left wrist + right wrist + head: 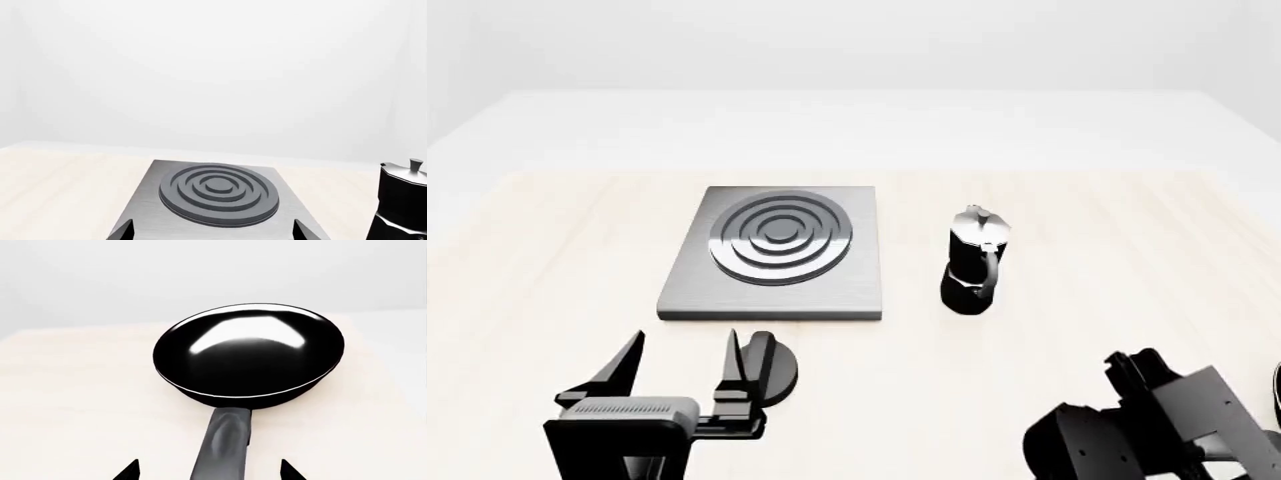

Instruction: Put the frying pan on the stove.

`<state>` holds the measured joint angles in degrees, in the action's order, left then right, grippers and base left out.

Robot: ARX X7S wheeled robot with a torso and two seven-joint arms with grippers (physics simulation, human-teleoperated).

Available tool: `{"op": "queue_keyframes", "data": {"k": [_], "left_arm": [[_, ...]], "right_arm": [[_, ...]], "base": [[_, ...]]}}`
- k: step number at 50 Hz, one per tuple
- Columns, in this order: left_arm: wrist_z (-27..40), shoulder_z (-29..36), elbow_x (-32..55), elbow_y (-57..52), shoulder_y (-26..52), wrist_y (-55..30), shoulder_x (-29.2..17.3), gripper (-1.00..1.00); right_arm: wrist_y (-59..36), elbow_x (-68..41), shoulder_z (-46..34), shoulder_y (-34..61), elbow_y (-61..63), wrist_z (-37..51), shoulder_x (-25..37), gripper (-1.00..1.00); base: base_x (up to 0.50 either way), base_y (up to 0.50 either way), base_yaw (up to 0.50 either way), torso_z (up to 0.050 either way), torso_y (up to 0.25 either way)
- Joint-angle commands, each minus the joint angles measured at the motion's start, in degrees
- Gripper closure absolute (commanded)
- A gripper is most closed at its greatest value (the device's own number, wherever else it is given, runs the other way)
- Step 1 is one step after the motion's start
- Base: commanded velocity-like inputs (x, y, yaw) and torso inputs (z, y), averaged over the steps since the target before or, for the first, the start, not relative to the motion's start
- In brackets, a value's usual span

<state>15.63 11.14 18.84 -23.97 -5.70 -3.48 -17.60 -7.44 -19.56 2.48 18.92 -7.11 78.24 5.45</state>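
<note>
So far nothing is done: the frying pan [248, 357] lies on the table just ahead of the wide-open right gripper [208, 471], handle running between its fingertips, ungrasped, while the stove [777, 254] waits bare beyond the open left gripper [681, 368].

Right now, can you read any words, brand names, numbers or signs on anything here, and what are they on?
None: no text shows in any view.
The stove bears only plain burner rings.
The moka pot has no label.
The frying pan and its handle are unmarked.
Both the left gripper and the right gripper show no lettering.
</note>
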Motion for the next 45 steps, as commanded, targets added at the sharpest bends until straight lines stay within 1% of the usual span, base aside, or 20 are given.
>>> {"op": "queue_keyframes", "data": {"k": [1,15,28,45], "left_arm": [[0.3,0.2,0.0,-0.1,-0.1,0.2,-0.2,-1.00],[0.5,0.5,0.1,0.0,-0.1,0.4,-0.4,-1.00],[0.7,0.7,0.3,0.1,0.2,0.3,-0.6,-1.00],[0.9,1.1,0.2,0.5,0.4,0.6,-0.7,-1.00]], "right_arm": [[2.7,-1.5,1.0,-0.4,-3.0,-1.4,0.2,-1.00],[5.1,-4.9,1.7,1.1,-7.4,-4.2,-0.6,-1.00],[4.1,-6.6,1.8,2.0,-5.6,-3.3,0.0,-1.00],[5.3,-7.5,1.9,1.0,-5.9,-3.1,0.3,-1.00]], "base": [[0.00,0.00,0.00,0.000,0.000],[0.00,0.00,0.00,0.000,0.000],[0.00,0.00,0.00,0.000,0.000],[0.00,0.00,0.00,0.000,0.000]]}}
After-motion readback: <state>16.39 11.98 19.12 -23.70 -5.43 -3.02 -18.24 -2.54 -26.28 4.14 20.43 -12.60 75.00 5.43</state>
